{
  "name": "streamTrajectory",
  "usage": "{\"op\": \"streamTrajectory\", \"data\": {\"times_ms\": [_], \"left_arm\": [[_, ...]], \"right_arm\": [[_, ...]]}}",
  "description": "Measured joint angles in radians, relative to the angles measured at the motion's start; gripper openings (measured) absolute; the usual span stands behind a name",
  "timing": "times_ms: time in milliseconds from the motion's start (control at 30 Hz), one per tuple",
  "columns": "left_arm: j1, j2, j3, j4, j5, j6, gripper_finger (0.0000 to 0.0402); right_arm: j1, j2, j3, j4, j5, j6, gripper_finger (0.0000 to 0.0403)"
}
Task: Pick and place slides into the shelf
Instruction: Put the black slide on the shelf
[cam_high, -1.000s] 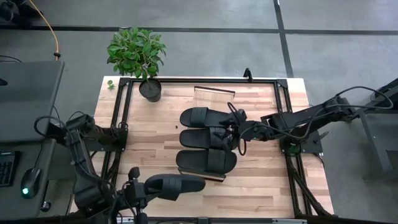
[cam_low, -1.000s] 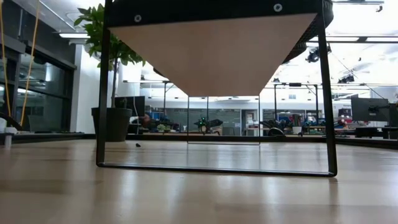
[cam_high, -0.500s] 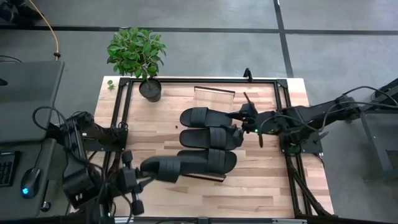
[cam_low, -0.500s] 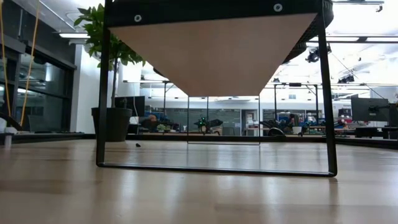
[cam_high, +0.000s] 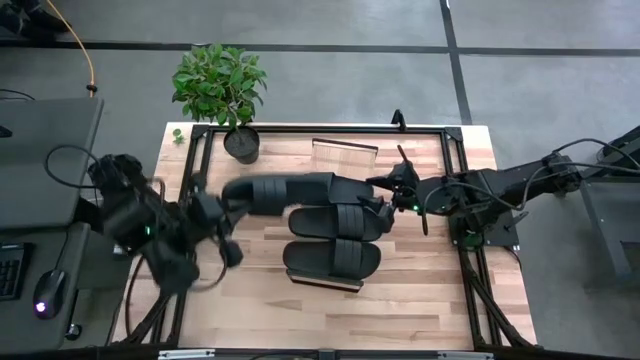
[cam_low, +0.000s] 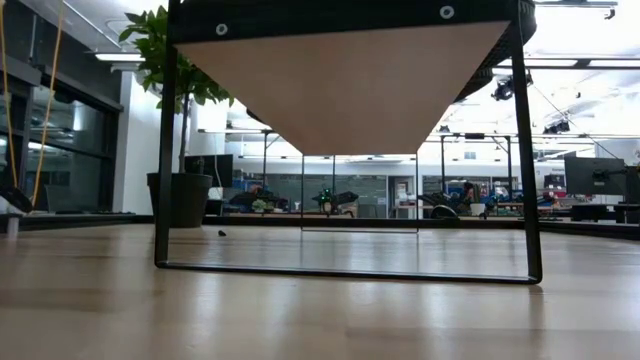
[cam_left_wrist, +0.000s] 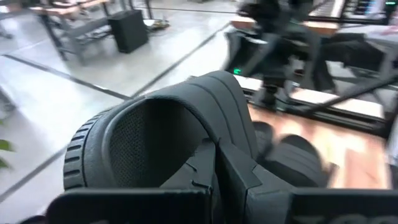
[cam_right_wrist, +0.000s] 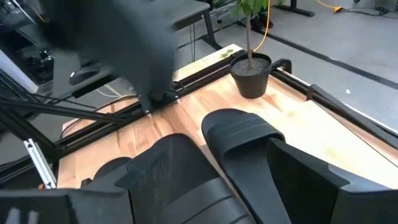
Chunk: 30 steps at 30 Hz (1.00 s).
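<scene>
**Fourth slide swings toward the shelf's open end**

Wood-plank surface (cam_high: 400, 300) framed in dark metal carries the whole scene, with a potted plant (cam_high: 225, 95) at its far corner. Down its middle runs the shelf (cam_high: 345, 152), mostly hidden under three slides (cam_high: 335, 220) laid side by side across its top; only the plank end nearest the plant shows bare, which I judge is the slot reserved for the last sandal.

That fourth slide (cam_high: 270, 192) hangs above the surface in the left end effector (cam_high: 215, 205), which is clamped shut on one end of it, so the sole sticks out level toward the row, its tip overlapping the nearest shelved slide. Holding it by the end probably leaves the sole free to settle flat.

Opposite, the right end effector (cam_high: 385, 203) hovers with its fingers spread wide and holding nothing, just beside the shelved slides, likely keeping clear of the incoming sandal.
</scene>
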Motion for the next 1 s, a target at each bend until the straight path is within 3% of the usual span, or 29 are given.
{"op": "streamTrajectory", "data": {"times_ms": [200,367,600,867,1000], "left_arm": [[0.164,-0.073,0.000,0.031,0.046,0.146,0.0000],[0.329,-0.104,-0.001,0.193,0.167,0.393,0.0000],[0.603,-0.128,-0.076,0.614,0.576,0.762,0.0000],[0.914,-0.130,-0.249,0.839,0.980,0.835,0.0000],[1.056,-0.138,-0.346,0.906,1.100,0.842,0.0000]], "right_arm": [[-0.008,0.000,0.000,0.002,0.019,-0.020,0.0255],[-0.037,0.000,0.000,0.003,0.023,-0.038,0.0255],[-0.086,0.000,0.000,0.003,0.015,-0.040,0.0255],[-0.118,-0.001,-0.001,-0.025,-0.057,-0.057,0.0255],[-0.134,-0.030,-0.001,-0.052,-0.043,-0.036,0.0255]]}}
